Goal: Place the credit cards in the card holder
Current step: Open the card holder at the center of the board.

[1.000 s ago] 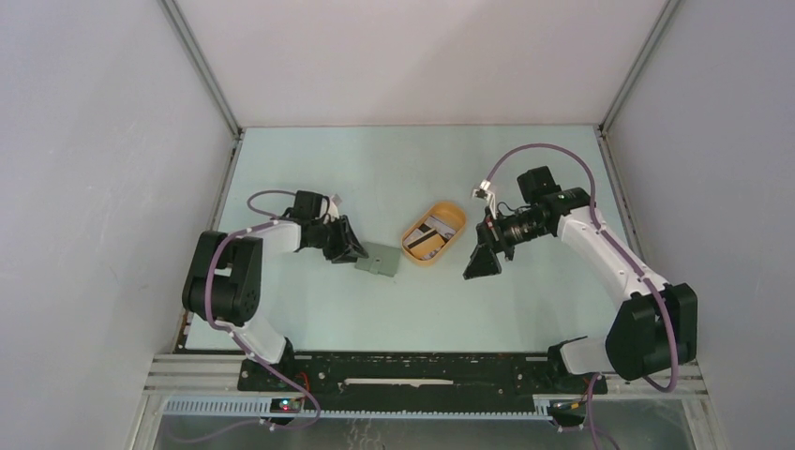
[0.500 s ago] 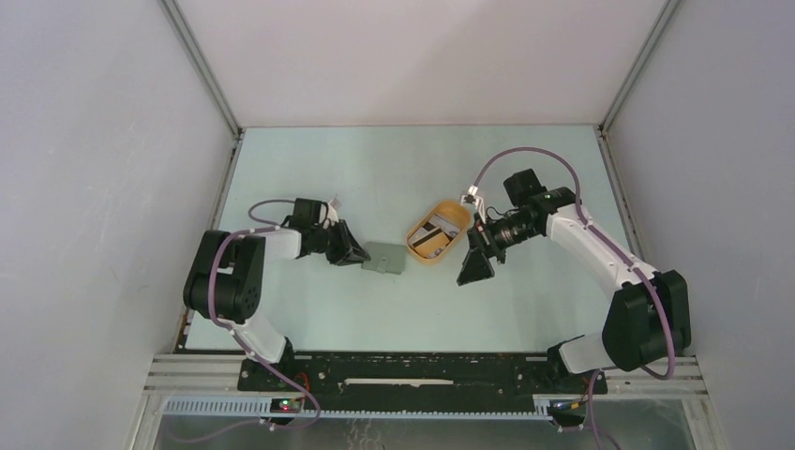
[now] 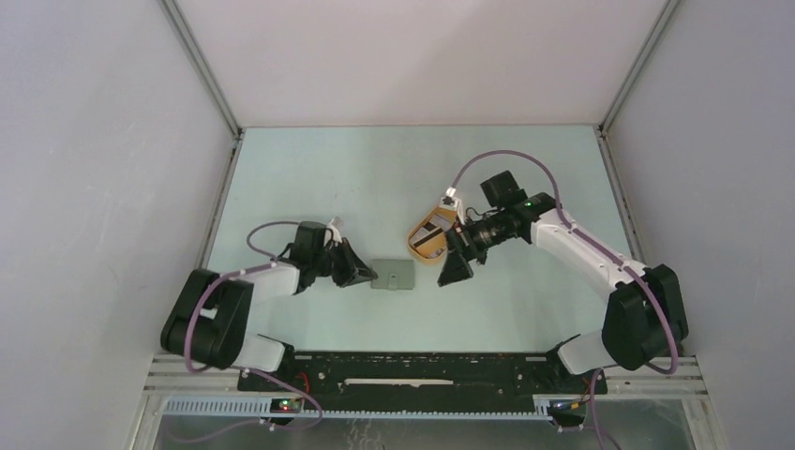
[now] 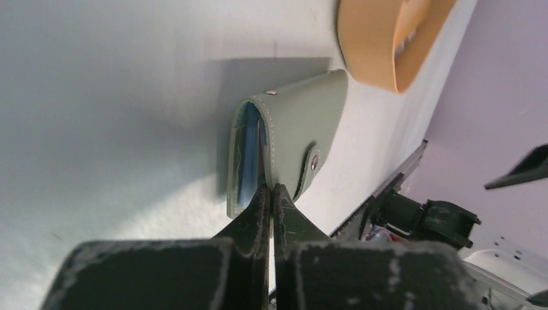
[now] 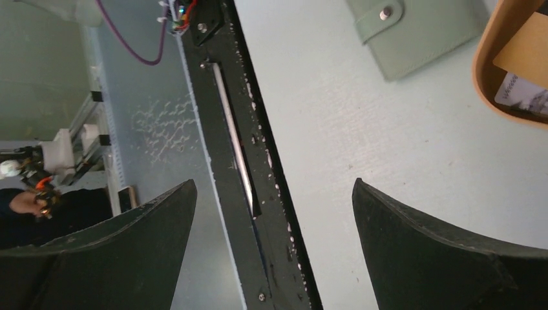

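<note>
Near the middle of the pale green table [image 3: 375,169], can see the card holder [image 3: 394,275] tilted with its left edge raised, just left of the orange oval tray [image 3: 413,247], a little nearer to the arm bases and not touching it. From the left wrist view, can see its flaps slightly parted along one edge, showing a blue lining [image 4: 249,155], with the snap button [image 4: 314,163] on the tab. Found the left gripper [image 4: 268,194] clenched tight, fingertips pressed together right at this parted edge; cannot tell for sure about a real pinch on the upper flap or only a touch, because of the steep view. Found the credit cards [image 5: 526,48] inside the tray, not in the card holder: one tan and one whitish in the right wrist view, any others hidden by the tray wall. Found the right gripper [image 5: 273,184] released, jaws spread wide with nothing between, hanging above bare table at the near end of the tray.
</note>
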Robot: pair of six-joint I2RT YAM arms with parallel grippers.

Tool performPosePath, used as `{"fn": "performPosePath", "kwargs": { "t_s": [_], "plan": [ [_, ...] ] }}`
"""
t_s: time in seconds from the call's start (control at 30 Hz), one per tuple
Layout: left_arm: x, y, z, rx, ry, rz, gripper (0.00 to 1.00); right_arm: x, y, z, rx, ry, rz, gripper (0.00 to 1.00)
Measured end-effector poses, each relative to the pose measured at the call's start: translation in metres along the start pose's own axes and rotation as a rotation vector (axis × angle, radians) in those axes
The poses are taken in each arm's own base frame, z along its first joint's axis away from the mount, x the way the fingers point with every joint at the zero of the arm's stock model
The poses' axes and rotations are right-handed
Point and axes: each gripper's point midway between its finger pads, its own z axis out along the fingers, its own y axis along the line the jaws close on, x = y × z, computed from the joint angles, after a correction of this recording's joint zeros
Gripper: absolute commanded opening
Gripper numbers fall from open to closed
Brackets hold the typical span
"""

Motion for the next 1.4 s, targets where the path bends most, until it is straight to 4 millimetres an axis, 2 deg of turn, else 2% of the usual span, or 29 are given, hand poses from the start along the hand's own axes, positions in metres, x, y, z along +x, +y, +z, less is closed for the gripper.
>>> {"fn": "performPosePath", "kwargs": {
  "t_s": [0.2, 0.3, 0.37, 0.43, 0.57, 0.8, 0.97, 1.17, 1.4],
  "plan": [
    [0.033, -0.021, -0.011, 0.037, -0.066, -0.058, 0.0, 0.002, -0.012, 0.041, 0.141, 0.083, 0.047, 0.87],
    [0.038, -0.033, -0.015, 0.063, -0.119, -0.095, 0.0, 0.0, -0.023, 0.066, 0.24, 0.135, 0.097, 0.82],
    [0.038, -0.038, -0.017, 0.082, -0.156, -0.128, 0.0, -0.002, -0.027, 0.082, 0.281, 0.158, 0.112, 0.73],
    [0.039, -0.04, -0.018, 0.089, -0.186, -0.163, 0.0, -0.004, -0.03, 0.097, 0.314, 0.173, 0.135, 0.64],
    [0.044, -0.039, -0.016, 0.085, -0.219, -0.219, 0.0, -0.002, -0.037, 0.117, 0.347, 0.189, 0.197, 0.58],
    [0.054, -0.037, -0.013, 0.083, -0.231, -0.257, 0.0, 0.012, -0.057, 0.135, 0.392, 0.225, 0.301, 0.57],
    [0.055, -0.038, -0.013, 0.082, -0.237, -0.272, 0.0, 0.019, -0.061, 0.141, 0.428, 0.241, 0.302, 0.56],
    [0.056, -0.034, -0.009, 0.065, -0.232, -0.275, 0.0, 0.022, -0.067, 0.144, 0.468, 0.249, 0.288, 0.44],
    [0.058, -0.028, -0.006, 0.039, -0.226, -0.279, 0.0, 0.026, -0.07, 0.15, 0.513, 0.265, 0.256, 0.26]
  ]
}}
